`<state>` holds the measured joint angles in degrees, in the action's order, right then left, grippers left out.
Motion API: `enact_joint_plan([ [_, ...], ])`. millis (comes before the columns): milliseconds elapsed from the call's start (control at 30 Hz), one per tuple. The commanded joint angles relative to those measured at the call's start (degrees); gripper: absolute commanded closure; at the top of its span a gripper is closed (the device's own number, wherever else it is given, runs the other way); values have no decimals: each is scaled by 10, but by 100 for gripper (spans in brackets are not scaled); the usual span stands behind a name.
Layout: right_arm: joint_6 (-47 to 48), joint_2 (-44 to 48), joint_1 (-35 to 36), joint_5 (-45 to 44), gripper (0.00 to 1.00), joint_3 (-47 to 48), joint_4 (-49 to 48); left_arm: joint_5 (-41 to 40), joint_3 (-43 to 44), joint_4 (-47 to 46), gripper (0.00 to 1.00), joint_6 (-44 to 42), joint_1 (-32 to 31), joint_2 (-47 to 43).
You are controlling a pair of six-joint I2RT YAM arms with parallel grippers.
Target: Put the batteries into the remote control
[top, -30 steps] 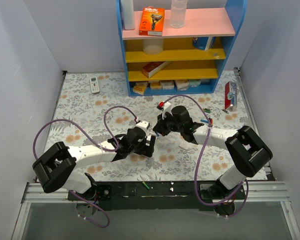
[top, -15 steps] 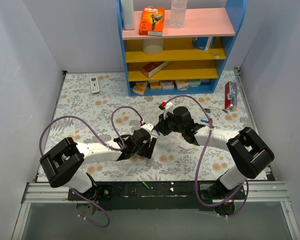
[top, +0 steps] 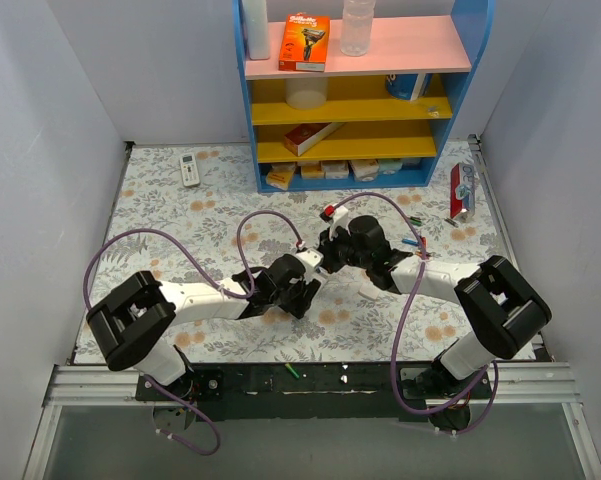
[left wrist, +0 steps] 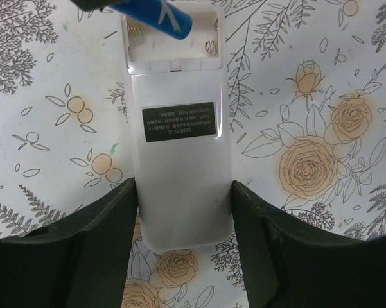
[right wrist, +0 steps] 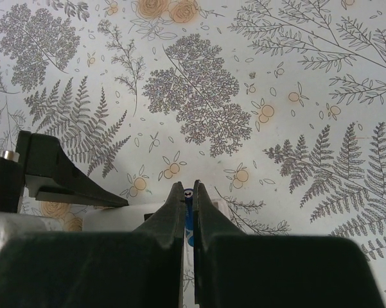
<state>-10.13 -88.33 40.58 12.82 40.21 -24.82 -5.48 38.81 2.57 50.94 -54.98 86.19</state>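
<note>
The remote control (left wrist: 180, 179) lies back-up on the flowered table, its battery recess (left wrist: 173, 42) open at the far end. My left gripper (left wrist: 183, 186) is around the remote's near end, a finger pressed against each long side. A blue battery (left wrist: 155, 14) hangs tilted over the recess, and my right gripper (right wrist: 188, 187) is shut on this battery (right wrist: 189, 196). In the top view the left gripper (top: 308, 280) and right gripper (top: 327, 252) meet at mid-table, where the remote is mostly hidden under them.
A blue shelf unit (top: 360, 90) with boxes stands at the back. A white remote (top: 189, 168) lies at the back left. Loose batteries (top: 412, 222) and a red package (top: 460, 190) lie at the right. Another small cell (top: 292, 371) rests on the front rail.
My left gripper has slid right toward the right gripper and its jaws have narrowed from wide open onto the remote's sides. The right gripper has hardly moved and still holds the battery.
</note>
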Motion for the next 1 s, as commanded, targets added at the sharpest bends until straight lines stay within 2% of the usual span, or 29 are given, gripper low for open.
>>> enact_joint_plan([
  [0, -3, -4, 2, 12, 99, -12, -44, 49, 18, -1, 56, -32, -4, 8],
  [500, 30, -15, 2, -17, 99, -28, -24, 42, 22, 9, 57, -24, -4, 11],
  [967, 44, -26, 2, 12, 99, -30, 6, 38, 28, 15, 60, -17, -5, 13],
])
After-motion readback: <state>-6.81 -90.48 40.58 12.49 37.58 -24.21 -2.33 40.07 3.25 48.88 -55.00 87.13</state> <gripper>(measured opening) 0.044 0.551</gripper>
